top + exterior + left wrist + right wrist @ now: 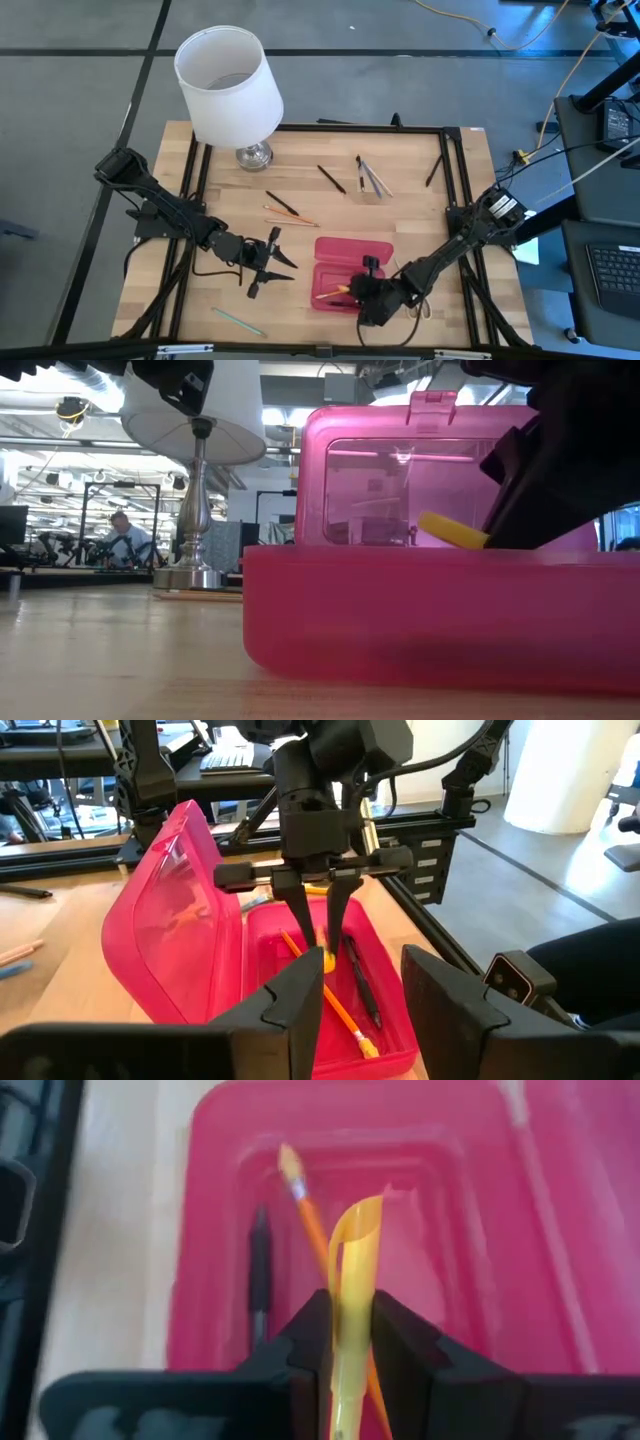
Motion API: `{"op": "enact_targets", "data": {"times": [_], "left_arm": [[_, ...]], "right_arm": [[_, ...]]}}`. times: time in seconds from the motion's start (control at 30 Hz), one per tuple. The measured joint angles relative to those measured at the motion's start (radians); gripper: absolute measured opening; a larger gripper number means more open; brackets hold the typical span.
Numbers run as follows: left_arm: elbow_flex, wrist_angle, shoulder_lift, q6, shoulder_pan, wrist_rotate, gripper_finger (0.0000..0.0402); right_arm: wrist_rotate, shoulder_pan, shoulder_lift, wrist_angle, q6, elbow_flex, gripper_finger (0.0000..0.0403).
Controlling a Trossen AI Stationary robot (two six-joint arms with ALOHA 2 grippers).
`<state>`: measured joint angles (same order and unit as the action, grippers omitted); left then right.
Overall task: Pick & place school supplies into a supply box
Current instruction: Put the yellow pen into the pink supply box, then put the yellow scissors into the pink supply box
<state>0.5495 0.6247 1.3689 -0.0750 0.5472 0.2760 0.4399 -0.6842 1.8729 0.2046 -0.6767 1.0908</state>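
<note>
Hovering over the open supply box (352, 270) near the worktop's (400, 215) front edge, the right gripper (350, 1342) is clamped on a yellow marker (352, 1270). An orange pencil (325, 992) and black pen (362, 982) are seen inside. The left gripper (268, 268), jaws apart, is held beside the box.

Wooden counter (420, 170), framed by black rails. Lamp (254, 155) stands at the far left. Open pink box (352, 251) lies near centre-right. Loose on the surface: black pen (331, 178) and crossed grey pens (372, 178) far centre; black pen (433, 171) far right; black and wood pencils (288, 211) centre-left; teal pencil (238, 321) near left.
</note>
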Motion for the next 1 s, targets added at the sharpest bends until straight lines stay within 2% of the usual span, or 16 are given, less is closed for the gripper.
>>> {"op": "enact_targets", "data": {"times": [0.2,0.7,0.83,0.93,1.0], "left_arm": [[0.0,0.0,0.0,0.0,0.0,0.0,0.0131],[0.0,0.0,0.0,0.0,0.0,0.0,0.013],[0.0,0.0,0.0,0.0,0.0,0.0,0.0128],[0.0,0.0,0.0,0.0,0.0,0.0,0.013],[0.0,0.0,0.0,0.0,0.0,0.0,0.0132]], "right_arm": [[-0.025,0.0,0.0,-0.001,-0.002,0.0,0.007],[-0.033,0.0,0.0,0.006,0.004,0.0,0.0114],[-0.206,0.001,-0.04,0.071,-0.027,-0.002,0.0116],[-0.329,-0.001,-0.088,0.127,-0.145,-0.001,0.0116],[-0.368,-0.012,-0.122,0.172,-0.225,-0.001,0.0116]]}}
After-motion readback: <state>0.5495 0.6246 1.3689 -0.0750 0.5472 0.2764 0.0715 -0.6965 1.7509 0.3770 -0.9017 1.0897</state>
